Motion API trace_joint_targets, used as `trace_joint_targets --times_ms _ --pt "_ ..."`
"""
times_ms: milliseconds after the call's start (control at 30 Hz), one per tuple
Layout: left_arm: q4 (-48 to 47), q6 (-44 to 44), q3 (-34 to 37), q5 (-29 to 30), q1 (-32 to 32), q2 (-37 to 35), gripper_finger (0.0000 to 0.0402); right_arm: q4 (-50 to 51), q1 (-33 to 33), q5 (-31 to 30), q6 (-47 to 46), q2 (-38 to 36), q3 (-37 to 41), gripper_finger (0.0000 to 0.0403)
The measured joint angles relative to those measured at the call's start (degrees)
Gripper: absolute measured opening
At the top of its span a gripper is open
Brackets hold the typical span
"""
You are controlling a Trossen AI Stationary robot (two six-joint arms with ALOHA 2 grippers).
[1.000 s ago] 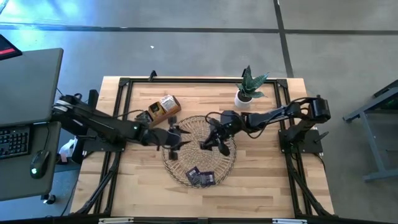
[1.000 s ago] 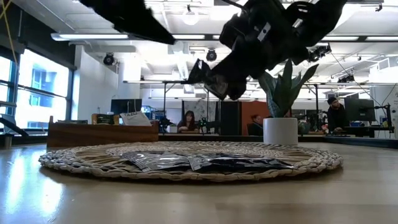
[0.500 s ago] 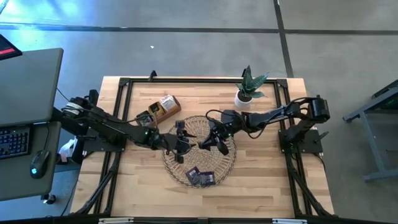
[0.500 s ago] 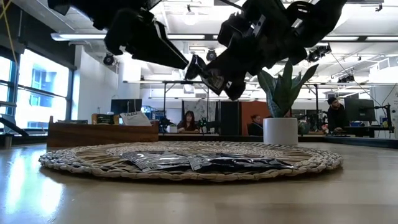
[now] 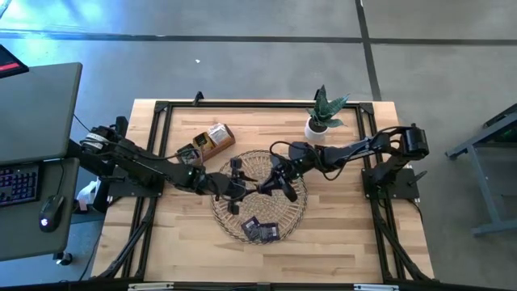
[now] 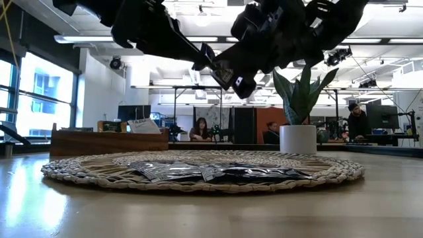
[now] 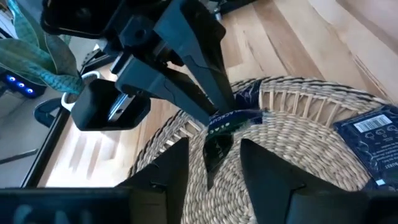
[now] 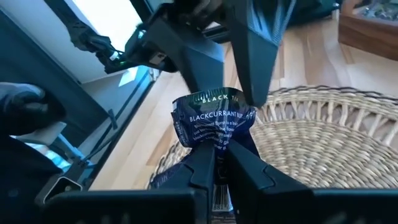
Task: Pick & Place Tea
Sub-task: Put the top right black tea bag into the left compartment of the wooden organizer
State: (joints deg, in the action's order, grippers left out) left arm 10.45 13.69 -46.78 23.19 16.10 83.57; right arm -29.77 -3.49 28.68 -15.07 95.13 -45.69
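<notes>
A dark blue tea sachet printed "BLACKCURRANT" hangs in the air over the round wicker tray, held by my right gripper, which is shut on it. My left gripper is open and has come in from the table's left. Its two fingers stand on either side of the same sachet without touching it. In the low view both grippers meet high above the tray. More dark sachets lie flat on the tray's near part. My right gripper pinches the sachet between its two fingers at the middle of one edge, and the foil puckers there. The fingers come from the table's right, slanting down. The sachet is lifted clear of the tray and fans out beyond the fingertips.
The brown wooden compartment box stands on the table left of and beyond the tray. A potted plant in a white pot stands near the far right. Bare wood lies left, right and near of the tray. People sit at desks in the room behind.
My left gripper has moved toward the table's right, over the tray, up to the right gripper, until its open fingers straddle the held sachet. My right gripper has risen a little with the sachet. The sachets on the tray have not moved.
</notes>
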Motion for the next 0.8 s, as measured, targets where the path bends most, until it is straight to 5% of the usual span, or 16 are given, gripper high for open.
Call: trace_joint_targets --times_ms 300,600,800 --pt "0.0 0.0 0.0 -1.6 0.0 0.0 0.0011 -0.9 0.0 0.2 -0.5 0.0 0.0 0.0073" --pt "-1.1 -4.5 0.0 1.9 0.1 -0.2 0.0003 1.3 -0.3 -1.8 -0.3 0.0 0.0 0.0127" --pt "-18.0 -21.6 -2.9 4.4 0.0 -4.4 0.0001 2.2 -2.5 -5.9 0.7 0.0 0.0 0.0157"
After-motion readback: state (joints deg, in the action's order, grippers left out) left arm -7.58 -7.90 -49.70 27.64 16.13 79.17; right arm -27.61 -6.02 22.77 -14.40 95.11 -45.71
